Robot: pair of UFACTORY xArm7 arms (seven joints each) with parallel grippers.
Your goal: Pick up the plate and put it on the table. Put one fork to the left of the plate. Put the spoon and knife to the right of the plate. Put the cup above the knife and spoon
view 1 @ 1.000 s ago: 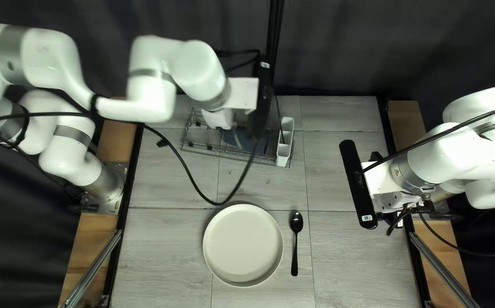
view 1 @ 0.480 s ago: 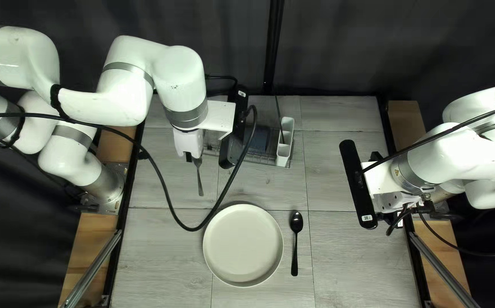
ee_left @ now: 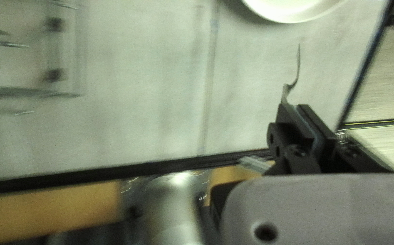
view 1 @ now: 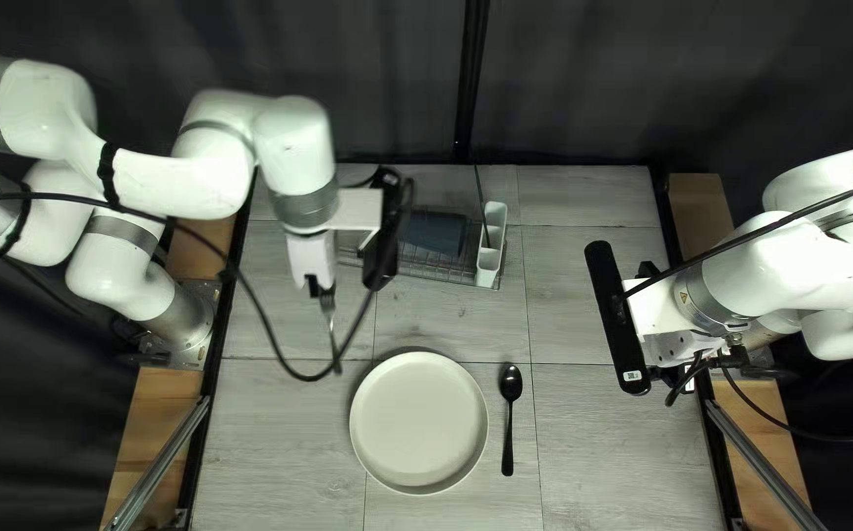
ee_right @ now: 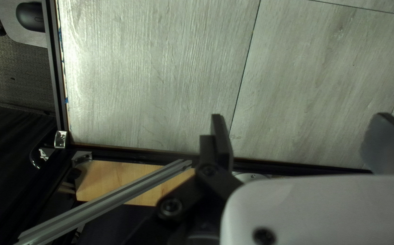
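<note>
Left gripper [view 1: 322, 288]: fingers clamped on fork [view 1: 329, 313]. Fork hung out past the fingertips, toward the table's near edge; its far tip ran into the cable loop [view 1: 289, 360] in the top left view, end hard to make out. Left wrist view smeared; fork nearly edge-on there, prongs unreadable, gripped part hidden between the fingers.

Plate [view 1: 418, 423] lay beyond the fork tip and to its right, on the table; cut off ahead of the fingers in the wrist view. Spoon [view 1: 511, 383] farther right, beside the plate, bowl toward the rack. Rack [view 1: 461, 279] right of the left gripper, partly covered by arm and cable. Dark thin utensil [view 1: 486, 234] stood in the white holder [view 1: 494, 218], type unclear.

Right gripper [view 1: 684, 374]: mostly hidden from above; fingers wide apart over bare table, one dim and blurred.
</note>
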